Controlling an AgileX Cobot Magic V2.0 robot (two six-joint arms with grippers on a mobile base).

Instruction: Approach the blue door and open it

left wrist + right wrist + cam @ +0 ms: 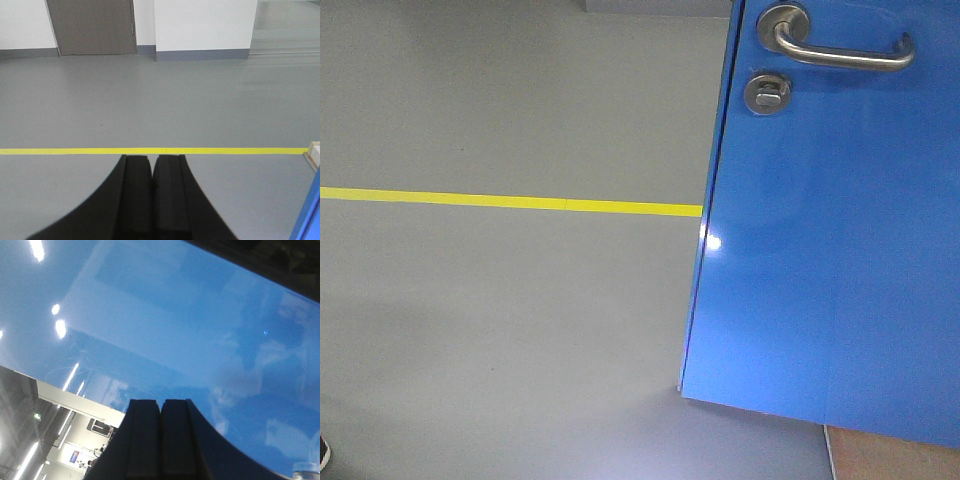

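The blue door (830, 230) fills the right half of the front view, a tall glossy panel standing upright on the grey floor (500, 330). Its free vertical edge runs down the middle of the picture, and open floor shows past that edge, so the door looks to be standing ajar rather than shut in a frame. Near the top right sits a silver lever handle (840, 50), its long axis lying level and pointing right, away from the door's edge. Just below the handle's round base is a round thumb-turn lock (767, 94).

The right gripper (161, 440) has its two black fingers pressed together, holding nothing. It points straight at the door's shiny blue face, which fills most of the right wrist view and mirrors ceiling lights; whether it touches the panel cannot be told.

The left gripper (151, 195) is likewise closed and empty. It faces open floor, with only a sliver of the door at the far right of its view.

The right arm is therefore the nearer one, and the door lies directly ahead of it.

A yellow floor line (510, 202) crosses the floor behind and meets the door's edge. A brown door (92, 26) stands in the far white wall (205, 24).
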